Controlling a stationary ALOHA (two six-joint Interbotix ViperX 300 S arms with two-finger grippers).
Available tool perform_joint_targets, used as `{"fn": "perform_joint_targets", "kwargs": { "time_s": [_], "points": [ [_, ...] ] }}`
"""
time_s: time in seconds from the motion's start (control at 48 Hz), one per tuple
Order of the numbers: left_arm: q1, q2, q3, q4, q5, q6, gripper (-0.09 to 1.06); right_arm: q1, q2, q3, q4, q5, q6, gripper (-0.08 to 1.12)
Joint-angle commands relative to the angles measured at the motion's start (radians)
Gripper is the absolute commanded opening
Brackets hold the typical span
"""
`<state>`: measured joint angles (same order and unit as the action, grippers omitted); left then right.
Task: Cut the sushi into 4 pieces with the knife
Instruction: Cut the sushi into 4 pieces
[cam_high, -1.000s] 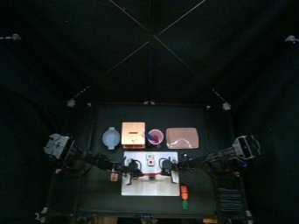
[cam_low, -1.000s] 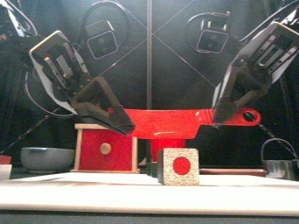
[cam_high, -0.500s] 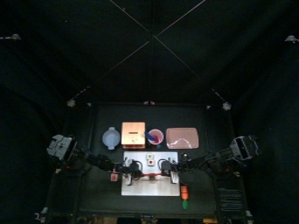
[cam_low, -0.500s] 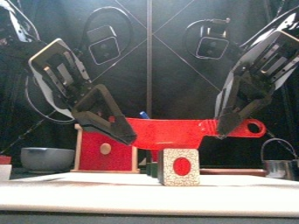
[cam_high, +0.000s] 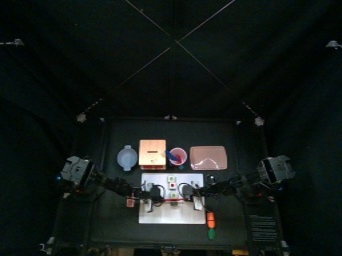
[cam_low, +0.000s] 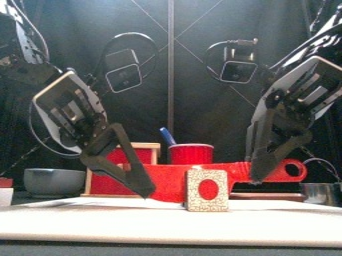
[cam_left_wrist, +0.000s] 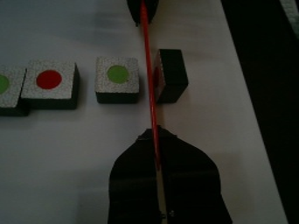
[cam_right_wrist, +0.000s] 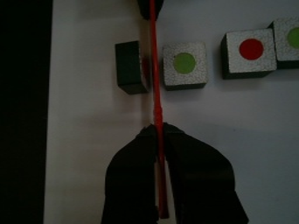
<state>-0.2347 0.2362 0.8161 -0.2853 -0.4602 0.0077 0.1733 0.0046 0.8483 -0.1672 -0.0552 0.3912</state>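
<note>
- Both ends of the red knife (cam_low: 167, 180) are pinched tight: left gripper (cam_left_wrist: 155, 144) on one end, right gripper (cam_right_wrist: 156, 140) on the other. I guess the two-ended hold keeps the blade level and stops it twisting.
- The sushi (cam_low: 205, 190) sits on the white cutting board (cam_left_wrist: 70, 140), front-middle of the table. The blade lines up with the seam between the green-dot piece (cam_left_wrist: 119, 79) and the dark end block (cam_left_wrist: 172, 72).
- There's room: the end block is well clear of the board's edge, so a small sideways shove shouldn't push it off.
</note>
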Motion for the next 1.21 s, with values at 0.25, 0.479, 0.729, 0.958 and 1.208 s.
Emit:
{"fn": "perform_joint_targets", "kwargs": {
  "time_s": [0.25,0.479,0.729,0.958,1.208],
  "points": [
    [0.011,0.112,-0.035,-0.041,0.000,-0.003,0.16,-0.006,0.067,-0.029,0.026,-0.017,-0.003,0.17],
    [0.017,0.110,-0.037,-0.046,0.000,-0.002,0.16,-0.006,0.069,-0.038,0.023,-0.020,-0.005,0.17],
    [0.049,0.098,-0.032,-0.037,0.002,0.008,0.16,-0.051,0.063,-0.040,0.015,-0.017,-0.018,0.17],
    [0.094,0.049,-0.026,-0.023,0.046,0.097,0.16,-0.086,0.044,-0.046,-0.029,-0.014,-0.017,0.17],
    [0.087,-0.037,-0.040,-0.012,0.078,0.172,0.20,-0.080,-0.011,-0.058,-0.040,0.012,-0.014,0.17]
  ]
}}
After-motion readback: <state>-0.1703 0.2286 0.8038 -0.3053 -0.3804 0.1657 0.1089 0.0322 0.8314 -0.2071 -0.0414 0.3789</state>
